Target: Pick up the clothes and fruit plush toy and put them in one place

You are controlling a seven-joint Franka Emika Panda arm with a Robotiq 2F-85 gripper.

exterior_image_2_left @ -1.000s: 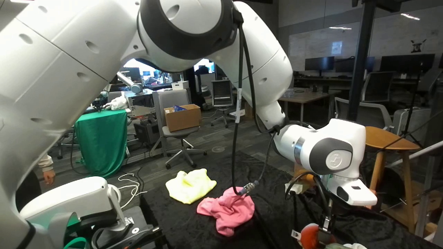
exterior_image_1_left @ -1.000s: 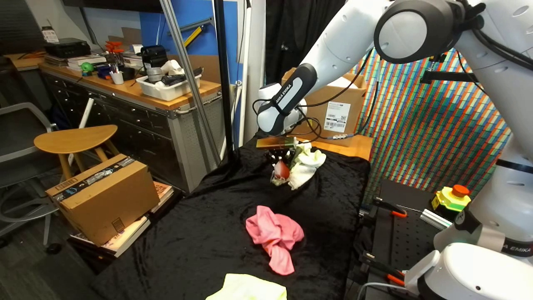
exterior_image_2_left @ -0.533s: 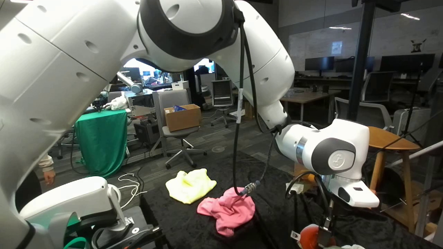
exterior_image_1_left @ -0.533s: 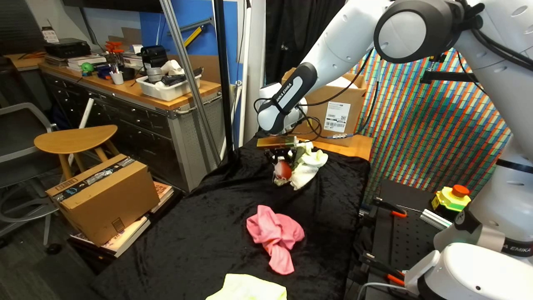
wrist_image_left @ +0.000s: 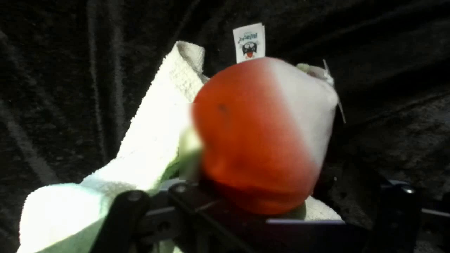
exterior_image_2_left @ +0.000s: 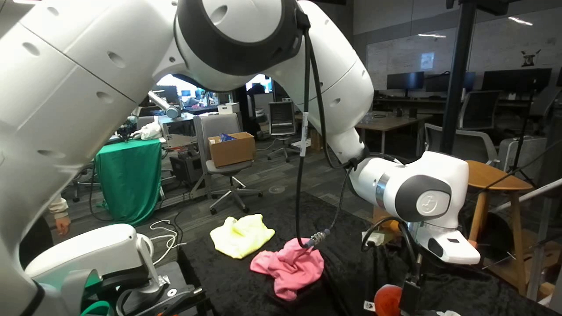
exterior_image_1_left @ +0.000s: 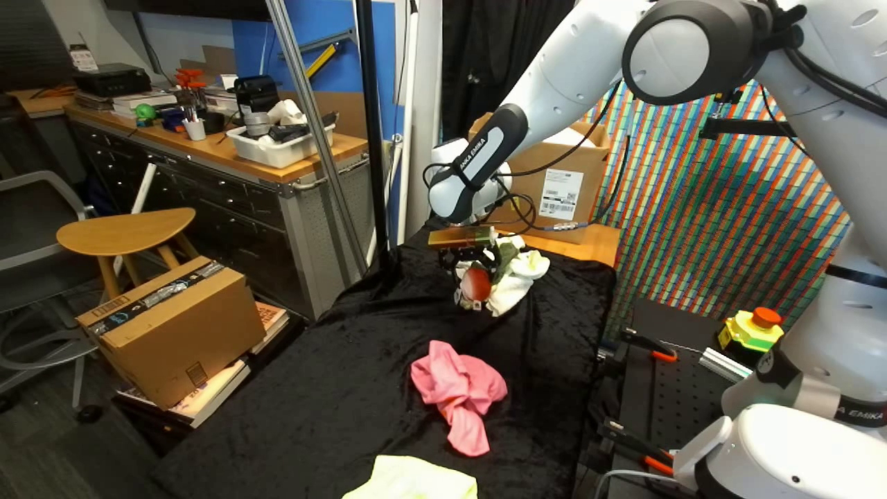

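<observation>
My gripper point(exterior_image_1_left: 473, 269) is low over the far end of the black-covered table. Its jaws stand wide apart around the red and whitish fruit plush toy point(wrist_image_left: 260, 133), with a dark gap at the toy's right side in the wrist view. A white tag sticks out of the toy. The pale white and cream clothes point(exterior_image_1_left: 511, 287) lie in a heap beside and partly under it; I cannot tell them apart. Nearer that exterior view's camera are the crumpled pink-red garment point(exterior_image_1_left: 457, 388) and the yellow-green garment point(exterior_image_2_left: 242, 236). Fingertips are hidden behind the toy.
A black arm cable point(exterior_image_2_left: 303, 175) hangs in front of the pink-red garment. Behind the heap, a cardboard box point(exterior_image_1_left: 561, 184) stands at the table's end. The black table cover point(exterior_image_1_left: 312, 388) slopes off at its side. A white cord point(exterior_image_2_left: 164, 245) lies beyond the table edge.
The jaws have spread from nearly closed to wide, letting go of the toy. The toy has tipped slightly, its tag lower now. The arm has barely moved, and the other garments lie as before.
</observation>
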